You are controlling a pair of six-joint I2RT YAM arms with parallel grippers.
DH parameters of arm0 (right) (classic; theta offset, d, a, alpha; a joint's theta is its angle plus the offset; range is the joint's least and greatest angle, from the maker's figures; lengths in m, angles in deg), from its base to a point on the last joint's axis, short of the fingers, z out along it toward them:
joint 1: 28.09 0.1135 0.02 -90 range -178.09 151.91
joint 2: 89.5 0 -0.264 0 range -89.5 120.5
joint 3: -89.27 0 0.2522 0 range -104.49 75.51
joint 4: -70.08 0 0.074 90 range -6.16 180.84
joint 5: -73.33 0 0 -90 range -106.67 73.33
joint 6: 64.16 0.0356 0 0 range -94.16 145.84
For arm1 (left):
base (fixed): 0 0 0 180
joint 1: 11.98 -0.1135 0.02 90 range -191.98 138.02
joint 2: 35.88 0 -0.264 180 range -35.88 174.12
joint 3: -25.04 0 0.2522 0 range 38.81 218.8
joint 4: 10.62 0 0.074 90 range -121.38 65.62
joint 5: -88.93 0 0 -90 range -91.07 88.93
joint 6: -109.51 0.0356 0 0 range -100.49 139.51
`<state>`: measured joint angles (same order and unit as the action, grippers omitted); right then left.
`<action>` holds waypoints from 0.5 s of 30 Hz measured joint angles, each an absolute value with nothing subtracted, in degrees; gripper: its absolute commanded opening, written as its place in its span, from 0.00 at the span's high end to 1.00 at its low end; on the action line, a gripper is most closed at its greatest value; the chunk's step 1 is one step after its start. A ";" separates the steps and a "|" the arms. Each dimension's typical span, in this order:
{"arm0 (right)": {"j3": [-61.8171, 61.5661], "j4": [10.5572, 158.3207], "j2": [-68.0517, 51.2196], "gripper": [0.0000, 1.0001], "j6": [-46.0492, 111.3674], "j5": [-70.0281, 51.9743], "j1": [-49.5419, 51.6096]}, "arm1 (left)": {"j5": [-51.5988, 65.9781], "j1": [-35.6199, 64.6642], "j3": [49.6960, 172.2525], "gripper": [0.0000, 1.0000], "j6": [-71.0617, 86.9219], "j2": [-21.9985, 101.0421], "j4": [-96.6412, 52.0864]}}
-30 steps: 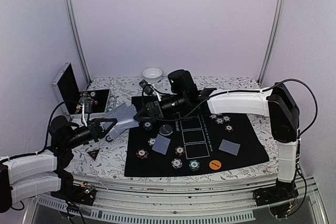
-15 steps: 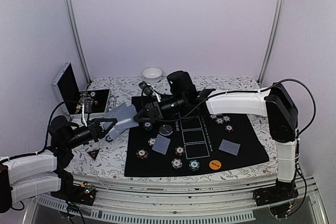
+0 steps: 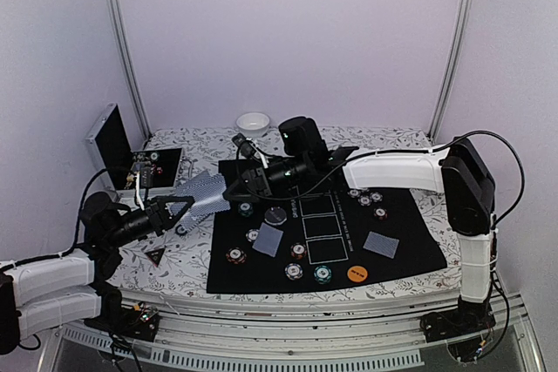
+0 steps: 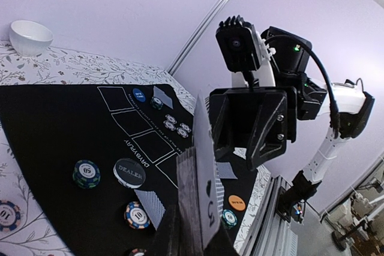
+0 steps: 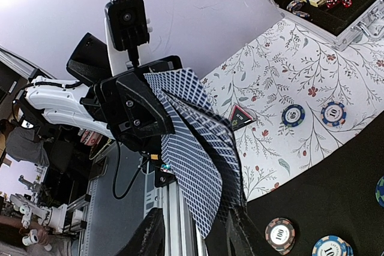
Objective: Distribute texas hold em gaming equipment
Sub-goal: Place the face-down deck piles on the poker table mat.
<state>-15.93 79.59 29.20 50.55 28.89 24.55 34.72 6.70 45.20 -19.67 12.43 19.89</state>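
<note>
Two robot arms meet over the 10 o'clock corner of a black mat (image 3: 410, 224). The left gripper (image 3: 181, 206) reaches in from 8 o'clock and is clamped on the base of a fan (image 5: 192, 148) of grey-blue-backed cards. The fan is held in the air, spread toward the right gripper (image 3: 234, 189), which comes across from 3 o'clock. The main risk is a bad draw. The cards overlap closely, so jaws closing here could catch several edges at once and pull out more than one card. They could also tug the whole fan loose from the left grip and scatter it over the mat. A shallow bite on just a corner could let a card slip and drop before it reaches a seat. In the right wrist view, the right gripper's fingers (image 5: 150, 235) stand moderately wide apart, one on each side of the fan's lowest corner. They hold nothing, and whether either finger touches a card cannot be told. The left jaws are closed on the fan, with only the stack's thickness between them. On the mat lie two face-down cards (image 3: 268, 239) at 8 and 4 o'clock and chips (image 3: 298, 250) from 6 to 8 o'clock and near 1 o'clock. A dealer button (image 3: 275, 214) sits at 9 o'clock and an orange disc (image 3: 356, 273) at 5 o'clock.
</note>
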 measured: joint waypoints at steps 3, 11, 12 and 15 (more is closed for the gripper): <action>-16.19 79.61 29.37 0.65 50.79 28.98 24.55 | 34.74 6.70 45.20 1.00 -19.65 12.47 19.91; -22.95 79.90 33.61 0.84 51.87 30.01 25.34 | 34.72 6.70 45.20 1.00 -20.00 14.35 20.74; -23.56 79.90 34.05 0.87 51.89 30.14 25.47 | 34.68 6.70 45.20 1.00 -20.08 14.49 20.83; -24.50 79.88 35.12 0.97 52.11 30.55 25.66 | 34.43 6.70 45.20 1.00 -20.22 14.81 21.03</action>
<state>-24.50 79.88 35.12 52.11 30.55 25.66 34.43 6.70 45.20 -20.22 14.81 21.03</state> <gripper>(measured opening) 0.096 0.093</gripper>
